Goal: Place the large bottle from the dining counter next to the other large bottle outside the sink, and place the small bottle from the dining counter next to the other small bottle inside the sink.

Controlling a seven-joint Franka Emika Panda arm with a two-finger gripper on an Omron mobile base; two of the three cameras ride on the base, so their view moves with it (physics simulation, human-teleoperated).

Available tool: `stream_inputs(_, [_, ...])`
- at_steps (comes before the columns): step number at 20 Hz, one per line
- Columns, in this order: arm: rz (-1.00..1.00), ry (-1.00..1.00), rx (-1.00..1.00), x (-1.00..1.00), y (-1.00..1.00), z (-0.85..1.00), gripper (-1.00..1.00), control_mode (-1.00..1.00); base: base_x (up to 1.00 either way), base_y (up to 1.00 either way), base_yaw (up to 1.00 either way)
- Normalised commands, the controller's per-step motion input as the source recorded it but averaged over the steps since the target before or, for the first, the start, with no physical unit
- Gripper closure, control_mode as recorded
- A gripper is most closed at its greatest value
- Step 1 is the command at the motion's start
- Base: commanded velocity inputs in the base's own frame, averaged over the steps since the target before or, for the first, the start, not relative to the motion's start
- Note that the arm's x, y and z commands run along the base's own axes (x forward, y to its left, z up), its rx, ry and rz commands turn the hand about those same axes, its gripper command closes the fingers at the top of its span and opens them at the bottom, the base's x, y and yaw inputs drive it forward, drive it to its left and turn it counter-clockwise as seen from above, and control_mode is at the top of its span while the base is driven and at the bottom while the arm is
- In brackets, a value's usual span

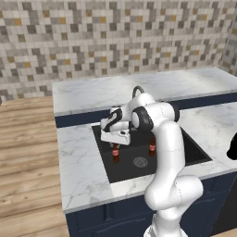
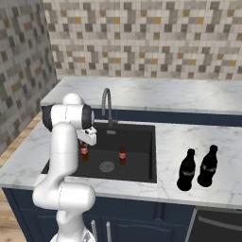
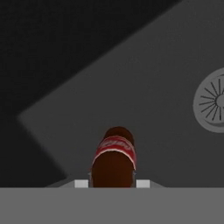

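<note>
Small bottle in hand: small bottle [image 3: 114, 159] sits upright between the gripper's [image 1: 115, 145] fingers, over the left part of the sink [image 2: 144, 130] basin, its base at or just above the floor; I cannot tell if it touches.
Grip state: jaws narrow, closed against the bottle's sides just below the cap end; the hand view looks straight down its length, so its long axis runs along the gripper's own line, vertical.
Other small bottle: other small bottle [image 1: 152, 147] stands upright in the same basin, to the robot's right of the held one, with the drain [image 2: 107, 166] between and slightly nearer the robot.
Key relation: the held bottle is near its partner but apart from it, about two drain breadths off; both stand on the same axis, so no tilt correction seems needed.
Judgement of step: lowering and letting go looks like what remains; a sideways nudge toward the partner would make "next to" tighter.
Large bottles: two large bottles [image 2: 197, 168] stand just beside each other on the counter [image 2: 198, 142] right of the sink, so that half looks done.
Risk: opening while the base is off the floor could tip the narrow bottle.
</note>
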Motion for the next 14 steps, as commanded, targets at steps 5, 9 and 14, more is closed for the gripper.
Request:
stream_inputs(5, [0.00, 0.00, 0.00, 0.00, 0.00, 0.00, -1.00, -1.00, 0.00, 0.00, 0.00])
stream_inputs(9, [-0.04, 0.00, 0.00, 0.00, -0.18, 0.00, -1.00, -1.00, 0.00, 0.00, 0.00])
stream_inputs(14, [0.00, 0.00, 0.00, 0.00, -0.02, 0.10, -1.00, -1.00, 0.00, 0.00, 0.00])
